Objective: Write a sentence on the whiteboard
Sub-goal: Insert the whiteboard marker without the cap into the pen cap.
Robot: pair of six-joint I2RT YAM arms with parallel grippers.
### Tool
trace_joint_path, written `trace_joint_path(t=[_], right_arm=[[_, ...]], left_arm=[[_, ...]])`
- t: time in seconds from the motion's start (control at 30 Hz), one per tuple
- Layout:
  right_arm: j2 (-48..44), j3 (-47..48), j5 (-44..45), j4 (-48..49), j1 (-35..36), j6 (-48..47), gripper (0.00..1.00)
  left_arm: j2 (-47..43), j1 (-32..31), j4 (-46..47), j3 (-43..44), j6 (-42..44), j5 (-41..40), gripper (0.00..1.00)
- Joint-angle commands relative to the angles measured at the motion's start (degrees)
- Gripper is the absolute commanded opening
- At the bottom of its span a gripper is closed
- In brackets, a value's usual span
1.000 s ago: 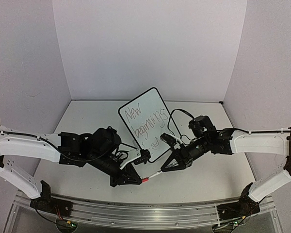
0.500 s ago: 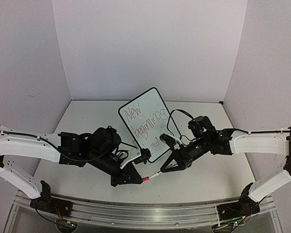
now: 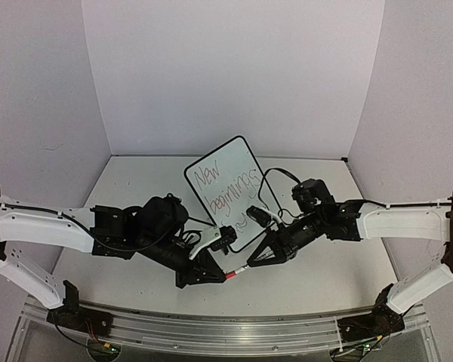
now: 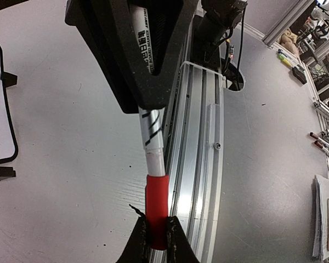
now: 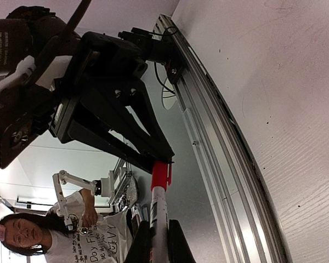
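Okay, my left claw [image 4: 156, 236] pinches the red plastic cap [image 4: 157, 197], my right claw [image 5: 159, 246] clamps the white marker barrel [image 5: 156, 211]; the axis runs claw to claw, so probably push straight.

The whiteboard [image 3: 230, 192] has a smooth, glossy white face in a thin frame that looks like black plastic. The table [image 3: 325, 275] is matt white with a faint wood-like grain. A brushed metal rail [image 4: 200, 142] runs along its near edge. The marker [image 4: 153, 137] has a smooth white plastic barrel and a glossy red cap [image 4: 157, 203]. The left tool [image 4: 156, 241] and right tool [image 5: 153, 241] are matt black plastic.
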Motion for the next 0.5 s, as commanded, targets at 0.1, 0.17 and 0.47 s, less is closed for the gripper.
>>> trace_joint_path(t=[0.1,0.17,0.47], right_arm=[[0.14,2.5,-0.08,3.21,1.28,0.93,0.0],[0.21,2.32,0.09,3.16,1.69,0.96,0.0],[1.19,2.16,1.6,3.15,3.62,0.09,0.0]], left_arm=[[0.38,-0.18,9.61,2.58,-2.31,-2.85,0.0],[0.65,-0.19,10.37,2.99,-2.31,-3.42,0.0],[2.82,-0.18,10.68,6.86,-0.37,-5.51,0.0]])
